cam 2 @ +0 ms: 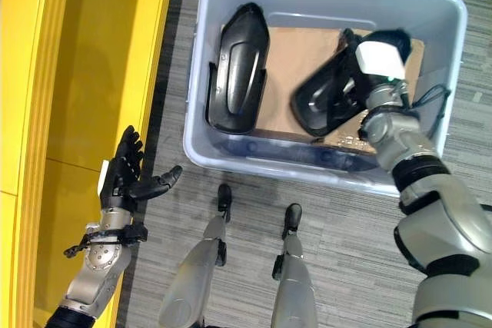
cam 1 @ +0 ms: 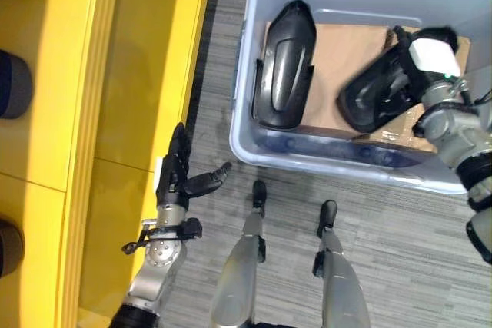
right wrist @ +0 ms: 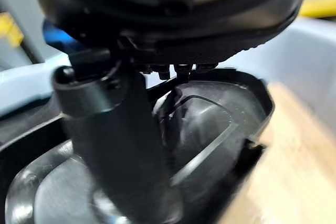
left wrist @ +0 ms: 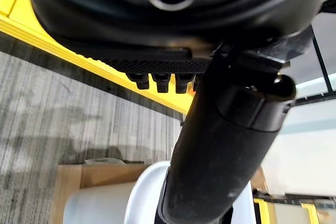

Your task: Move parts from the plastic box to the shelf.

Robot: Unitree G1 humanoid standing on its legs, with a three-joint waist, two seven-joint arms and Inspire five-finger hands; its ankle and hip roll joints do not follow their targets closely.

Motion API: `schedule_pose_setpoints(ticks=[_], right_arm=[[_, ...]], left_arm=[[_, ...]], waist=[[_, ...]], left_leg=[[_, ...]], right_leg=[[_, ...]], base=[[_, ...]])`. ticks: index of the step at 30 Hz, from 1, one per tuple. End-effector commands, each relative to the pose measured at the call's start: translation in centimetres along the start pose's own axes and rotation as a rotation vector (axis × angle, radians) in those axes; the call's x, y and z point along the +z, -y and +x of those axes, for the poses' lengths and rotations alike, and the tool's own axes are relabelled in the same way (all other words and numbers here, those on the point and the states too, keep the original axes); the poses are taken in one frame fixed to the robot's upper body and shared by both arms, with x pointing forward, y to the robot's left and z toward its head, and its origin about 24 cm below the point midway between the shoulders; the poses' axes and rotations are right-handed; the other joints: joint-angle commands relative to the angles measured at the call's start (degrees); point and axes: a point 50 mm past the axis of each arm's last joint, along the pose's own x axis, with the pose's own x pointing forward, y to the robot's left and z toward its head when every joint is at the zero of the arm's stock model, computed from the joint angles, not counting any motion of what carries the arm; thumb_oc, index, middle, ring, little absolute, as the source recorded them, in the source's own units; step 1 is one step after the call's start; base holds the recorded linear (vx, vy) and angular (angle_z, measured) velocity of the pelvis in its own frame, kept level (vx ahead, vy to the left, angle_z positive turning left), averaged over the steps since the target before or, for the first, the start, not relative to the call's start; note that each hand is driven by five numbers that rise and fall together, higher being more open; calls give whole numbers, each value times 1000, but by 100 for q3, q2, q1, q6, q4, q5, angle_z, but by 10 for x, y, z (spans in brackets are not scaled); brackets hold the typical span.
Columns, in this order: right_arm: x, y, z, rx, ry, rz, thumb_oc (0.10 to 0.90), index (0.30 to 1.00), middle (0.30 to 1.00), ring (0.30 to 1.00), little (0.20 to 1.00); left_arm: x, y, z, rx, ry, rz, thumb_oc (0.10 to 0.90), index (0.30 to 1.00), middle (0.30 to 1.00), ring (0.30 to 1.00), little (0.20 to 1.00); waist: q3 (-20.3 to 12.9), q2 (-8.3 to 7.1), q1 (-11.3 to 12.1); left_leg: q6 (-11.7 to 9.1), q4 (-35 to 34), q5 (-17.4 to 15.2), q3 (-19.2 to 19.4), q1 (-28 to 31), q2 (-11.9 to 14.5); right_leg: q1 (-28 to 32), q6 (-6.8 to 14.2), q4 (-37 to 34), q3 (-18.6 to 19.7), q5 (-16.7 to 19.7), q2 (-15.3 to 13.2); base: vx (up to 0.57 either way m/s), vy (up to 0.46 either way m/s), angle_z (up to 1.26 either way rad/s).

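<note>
The right hand [cam 2: 382, 63] reaches down into the plastic box [cam 2: 231, 160], its thumb over the hollow of the right-hand black part [cam 2: 327, 101] and its fingers spread open over that part's rim, so it is not grasping the piece, which lies tilted on the cardboard sheet [cam 2: 304, 55] lining the box floor. A 2nd black part [cam 2: 237, 67] lies lengthwise at the box's left side, apart from the first. The left hand [cam 1: 181, 174] hangs released, fingers straight and thumb spread, over the grey floor [cam 1: 400, 251] just beside the yellow shelf [cam 1: 138, 97], holding nothing
</note>
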Motion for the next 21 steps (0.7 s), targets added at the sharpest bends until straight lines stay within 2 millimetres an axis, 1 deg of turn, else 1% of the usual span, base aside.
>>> schedule_pose_setpoints(ticks=[1, 4, 5, 6, 9, 11, 14, 15, 17, 21], right_arm=[[-3, 46, 12, -93, 21, -213, 900, 1000, 1000, 1000, 1000], [-8, 56, 14, -118, -9, -246, 900, 1000, 1000, 1000, 1000], [-8, 57, 14, -118, -8, -246, 900, 1000, 1000, 1000, 1000], [-11, 65, 15, -142, -21, -270, 900, 1000, 1000, 1000, 1000], [-11, 74, 16, -172, -19, -280, 900, 1000, 1000, 1000, 1000], [-10, 82, 16, -214, -14, -255, 900, 1000, 1000, 1000, 1000], [2, 97, 16, -288, 26, -210, 900, 1000, 1000, 1000, 1000], [8, 104, 16, -335, 46, -157, 900, 1000, 1000, 1000, 1000], [18, 110, 14, -379, 81, -118, 900, 1000, 1000, 1000, 1000], [44, 123, 3, -500, 189, 29, 900, 1000, 1000, 1000, 1000]], left_arm=[[48, -13, 5, -14, 256, 13, 900, 1000, 1000, 1000, 1000], [48, -15, 6, -6, 259, 15, 900, 1000, 1000, 1000, 1000], [48, -15, 6, -6, 259, 15, 900, 1000, 1000, 1000, 1000], [50, -16, 6, 0, 266, 15, 900, 1000, 1000, 1000, 1000], [51, -17, 6, 8, 268, 22, 900, 1000, 1000, 1000, 1000], [50, -18, 6, 18, 267, 25, 900, 1000, 1000, 1000, 1000], [51, -20, 7, 29, 267, 32, 900, 1000, 1000, 1000, 1000], [50, -21, 7, 37, 265, 35, 900, 1000, 1000, 1000, 1000], [50, -22, 7, 47, 261, 41, 900, 1000, 1000, 1000, 1000], [49, -26, 7, 86, 252, 49, 900, 1000, 1000, 1000, 1000]], waist=[[1, -359, 25], [1, -359, 27], [1, -357, 25], [1, -361, 29], [1, -375, 5], [0, -396, -30], [-13, -460, -85], [-12, -485, -116], [-11, -527, -151], [-5, -613, -285]], left_leg=[[-323, 54, -410, 11, 424, 240], [-327, 44, -397, 9, 418, 242], [-327, 44, -397, 8, 418, 242], [-334, 35, -386, 8, 419, 238], [-339, 26, -385, 7, 430, 239], [-342, 23, -393, 11, 452, 242], [-341, 24, -410, 22, 474, 249], [-340, 21, -416, 31, 481, 251], [-339, 20, -424, 43, 498, 261], [-333, 13, -456, 91, 551, 269]], right_leg=[[-72, 154, 283, 221, -11, -379], [-82, 156, 271, 220, 2, -378], [-82, 156, 271, 219, 2, -378], [-81, 155, 264, 222, 3, -377], [-72, 154, 265, 220, -4, -372], [-58, 152, 262, 220, -5, -370], [-42, 151, 256, 234, -2, -366], [-35, 151, 245, 244, 2, -363], [-28, 153, 243, 258, 2, -359], [-15, 160, 224, 300, 6, -341]], base=[[0, 0, 0], [-5, 1, 3], [0, 0, 0], [0, 0, 0], [0, 0, 0], [0, 0, 0], [0, 0, 0], [0, 0, 0], [0, 0, 0], [0, 0, 0]])
